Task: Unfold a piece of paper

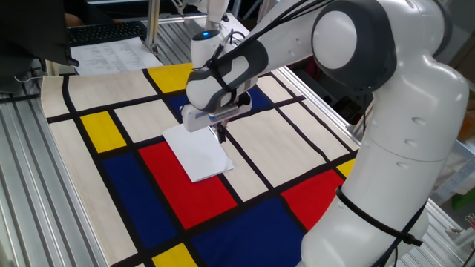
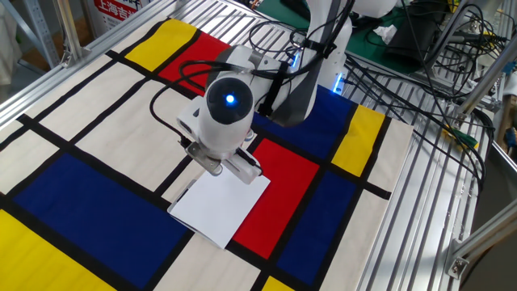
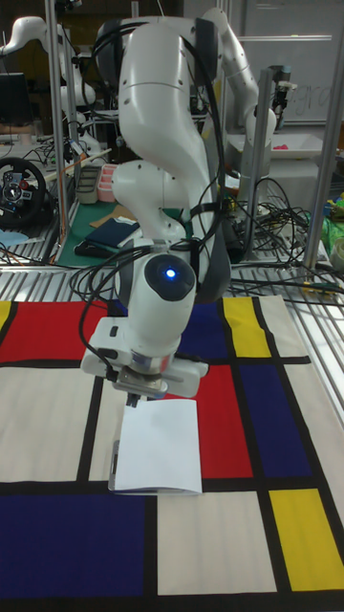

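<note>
The piece of paper [image 1: 197,152] lies folded and flat on the colour-block cloth [image 1: 111,130], partly on a red block and partly on a cream one. It also shows as the piece of paper [image 2: 218,206] and the piece of paper [image 3: 158,445]. My gripper [image 1: 220,133] points straight down at the paper's far right corner, its fingers close together with nothing between them. Its tips are at or just above the paper's edge; contact cannot be made out. In the other fixed view the hand [image 2: 226,121] hides the fingertips. The gripper [image 3: 134,397] stands at the sheet's far right corner.
Printed sheets [image 1: 111,52] and a keyboard [image 1: 104,31] lie beyond the cloth's far edge, next to an upright metal post [image 1: 152,22]. Cables [image 2: 436,65] trail over the slatted aluminium table [image 2: 436,186] beside the cloth. The arm's base [image 1: 401,185] fills the right side.
</note>
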